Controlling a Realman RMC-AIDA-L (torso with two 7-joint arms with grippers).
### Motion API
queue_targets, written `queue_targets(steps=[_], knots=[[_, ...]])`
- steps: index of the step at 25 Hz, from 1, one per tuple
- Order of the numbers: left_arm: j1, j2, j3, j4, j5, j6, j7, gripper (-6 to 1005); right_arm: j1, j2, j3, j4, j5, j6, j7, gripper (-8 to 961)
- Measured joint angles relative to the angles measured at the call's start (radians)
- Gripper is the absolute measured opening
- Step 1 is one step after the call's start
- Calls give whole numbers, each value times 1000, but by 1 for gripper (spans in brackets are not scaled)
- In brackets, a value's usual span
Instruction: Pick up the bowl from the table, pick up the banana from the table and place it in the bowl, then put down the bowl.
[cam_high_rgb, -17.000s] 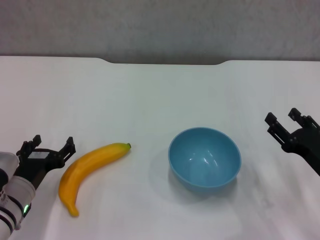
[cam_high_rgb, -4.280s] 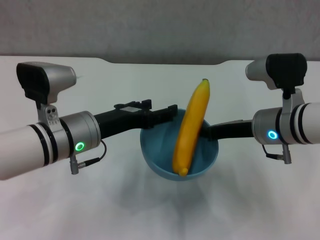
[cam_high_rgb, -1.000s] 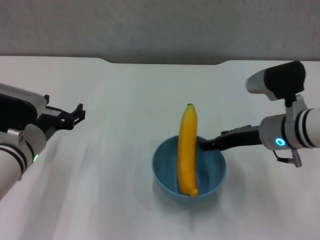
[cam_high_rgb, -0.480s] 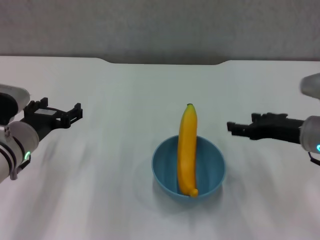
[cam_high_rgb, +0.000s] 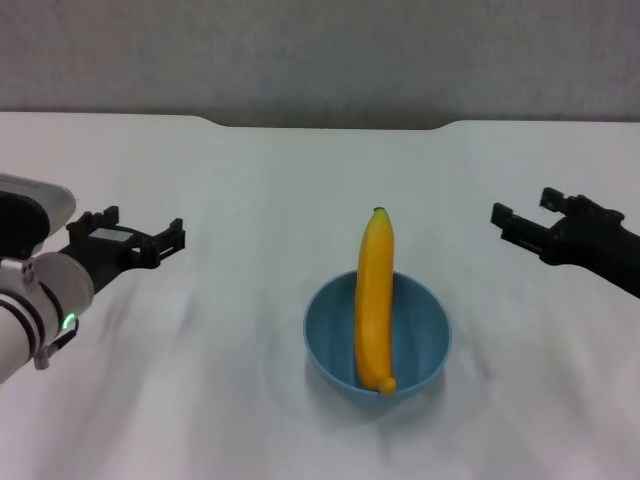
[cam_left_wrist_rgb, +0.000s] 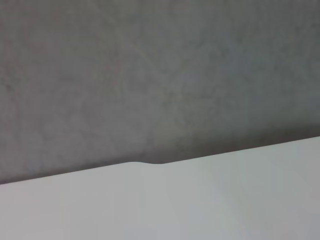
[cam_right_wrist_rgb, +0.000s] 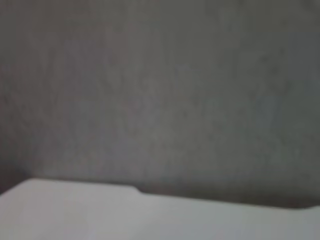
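The bowl (cam_high_rgb: 377, 338) sits on the table (cam_high_rgb: 250, 190), near the front and a little right of centre. The banana (cam_high_rgb: 373, 301) lies in it, propped steeply: its lower end rests against the near inside wall, its dark tip rises past the far rim and points toward the far edge. The bowl is round, light blue and glossy inside. The banana is smooth, yellow-orange and longer than the bowl is wide.

Neither gripper touches either thing. The left gripper (cam_high_rgb: 138, 238) hangs over the table well to the left of the bowl, its forearm coming in from the lower left corner with a green ring light showing; its dark fingers are spread apart and hold nothing. The right gripper (cam_high_rgb: 533, 223) is well to the right of the bowl, reaching in from the right edge, its fingers likewise parted and empty.

Both wrist views show only the table's far edge with its shallow notch and the grey wall (cam_left_wrist_rgb: 160, 75) behind.
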Motion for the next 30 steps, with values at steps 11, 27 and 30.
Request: queue_targets(steps=[11,27,30], knots=[[8,-1,2,-24,-56,-94,39,808,41,4,-6,462,650,-361,-652,855],[71,-6,35,-45,-521,-219,587,764,63,15,-31,573,702,-431,-718,861],[99,-7,29,-42,-717,-331,853,763,66,14,-31,574,703,-433,-719,861]])
